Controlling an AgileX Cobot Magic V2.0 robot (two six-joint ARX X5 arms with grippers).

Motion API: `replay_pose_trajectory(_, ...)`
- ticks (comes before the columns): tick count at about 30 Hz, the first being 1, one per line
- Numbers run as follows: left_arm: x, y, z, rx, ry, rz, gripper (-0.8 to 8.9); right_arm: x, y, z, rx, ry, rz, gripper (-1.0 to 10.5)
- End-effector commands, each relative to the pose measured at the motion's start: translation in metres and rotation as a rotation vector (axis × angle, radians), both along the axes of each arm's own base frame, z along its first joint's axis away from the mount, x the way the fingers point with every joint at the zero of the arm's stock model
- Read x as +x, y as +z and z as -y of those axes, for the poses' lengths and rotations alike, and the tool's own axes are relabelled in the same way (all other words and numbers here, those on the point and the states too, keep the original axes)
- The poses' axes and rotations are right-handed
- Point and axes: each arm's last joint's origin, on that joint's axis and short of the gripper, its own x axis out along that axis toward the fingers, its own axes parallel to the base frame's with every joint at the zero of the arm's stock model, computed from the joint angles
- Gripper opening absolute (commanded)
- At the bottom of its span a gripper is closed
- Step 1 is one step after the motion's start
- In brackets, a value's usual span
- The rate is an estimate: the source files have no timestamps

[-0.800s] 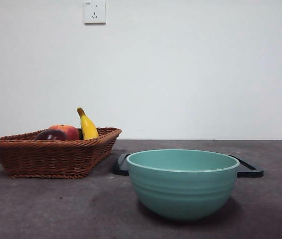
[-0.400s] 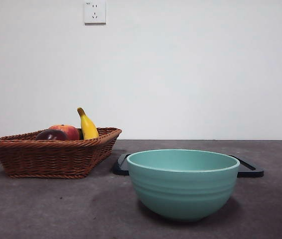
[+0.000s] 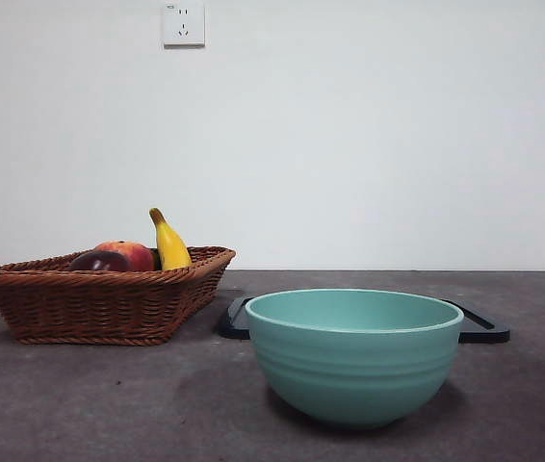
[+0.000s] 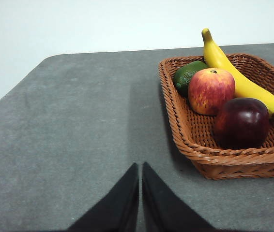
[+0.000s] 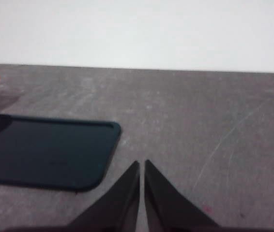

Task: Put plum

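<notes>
The plum (image 4: 241,123) lies in the wicker basket (image 4: 185,130) at the left of the table (image 4: 69,135), touching the red-orange fruit (image 4: 210,90) and the banana (image 4: 238,77) (a green fruit (image 4: 187,75) sits at the basket's far corner). To the right of the basket stands a teal bowl (image 3: 353,354), near the front, with a dark tray (image 5: 45,151) flat on the table just behind it. The left gripper (image 4: 140,166) hovers over bare table beside the basket, jaws pressed together and empty, and the right gripper (image 5: 142,164) hovers near the tray's corner, jaws likewise closed on nothing.
</notes>
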Motion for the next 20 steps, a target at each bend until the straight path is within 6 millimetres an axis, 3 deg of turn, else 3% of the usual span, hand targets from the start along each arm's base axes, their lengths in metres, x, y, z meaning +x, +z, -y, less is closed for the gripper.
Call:
replay_pose_trajectory(1, 0.0008, -0.0075, -0.0002, -0.002, 0.003, -0.025, 0.09, 0.0, -0.0045, 0.0006, 0.009, -0.02, -0.034, 0.1)
replay_pose_trajectory(20, 0.0008, -0.0074, -0.0002, -0.002, 0.004, -0.024, 0.09, -0.0004, -0.0068, 0.001, 0.007, -0.033, -0.06, 0.1)
